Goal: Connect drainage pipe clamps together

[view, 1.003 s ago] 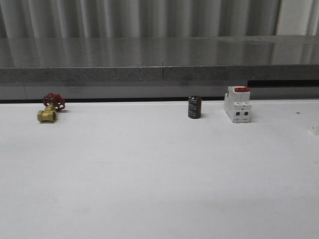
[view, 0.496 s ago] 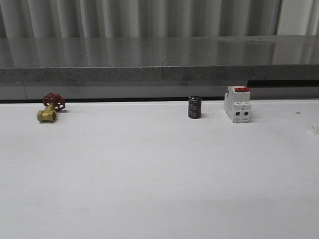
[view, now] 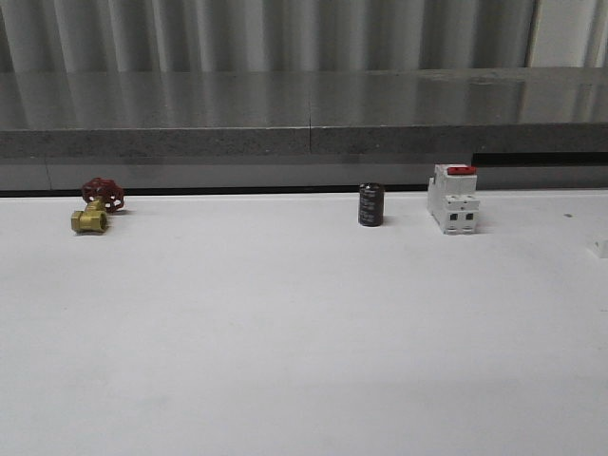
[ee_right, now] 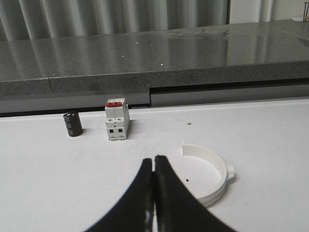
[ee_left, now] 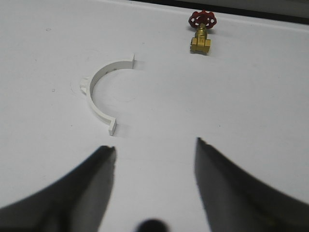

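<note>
Two white plastic semicircular pipe clamps lie flat and apart on the white table (view: 285, 323): one half-ring (ee_left: 102, 92) just ahead of the left gripper (ee_left: 154, 152), whose dark fingers stand wide with nothing between them, the other half-ring (ee_right: 212, 171) beside the right gripper (ee_right: 154, 166), its fingers pressed together, empty. Along the table's far edge stand one brass valve with a red handwheel (view: 96, 205), one black cylindrical capacitor (view: 370, 204) and one white boxy breaker with a red top (view: 453, 198). Behind runs a grey speckled stone ledge (view: 304, 109) under corrugated metal wall (view: 285, 33). No writing is legible
</note>
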Controlling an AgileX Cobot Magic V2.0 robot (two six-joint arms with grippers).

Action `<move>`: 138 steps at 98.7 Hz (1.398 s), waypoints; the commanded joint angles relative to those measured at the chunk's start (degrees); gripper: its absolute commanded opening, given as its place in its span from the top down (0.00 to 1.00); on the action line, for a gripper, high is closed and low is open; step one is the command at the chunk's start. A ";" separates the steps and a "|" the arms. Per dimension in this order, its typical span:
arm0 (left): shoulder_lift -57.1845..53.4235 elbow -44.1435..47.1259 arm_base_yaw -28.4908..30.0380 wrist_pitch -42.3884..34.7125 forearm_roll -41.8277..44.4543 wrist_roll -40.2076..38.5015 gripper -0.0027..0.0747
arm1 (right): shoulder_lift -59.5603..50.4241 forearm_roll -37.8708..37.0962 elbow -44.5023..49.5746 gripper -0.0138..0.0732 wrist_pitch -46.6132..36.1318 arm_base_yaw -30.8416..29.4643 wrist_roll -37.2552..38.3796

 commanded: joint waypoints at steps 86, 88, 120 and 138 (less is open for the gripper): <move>48.74 -28.62 10.65 -0.79 0.80 8.93 0.14 | -1.08 -0.06 -1.08 0.92 -4.05 -0.25 -0.42; 49.94 -29.15 11.01 -0.79 0.65 9.45 0.14 | -1.08 -0.06 -1.08 0.92 -4.05 -0.25 -0.42; 63.18 -33.64 15.02 -4.40 -1.10 16.01 0.14 | -1.08 -0.06 -1.08 0.92 -4.05 -0.25 -0.42; 67.35 -36.58 16.55 -4.95 -1.82 18.27 0.14 | -1.08 -0.06 -1.08 0.92 -4.05 -0.25 -0.42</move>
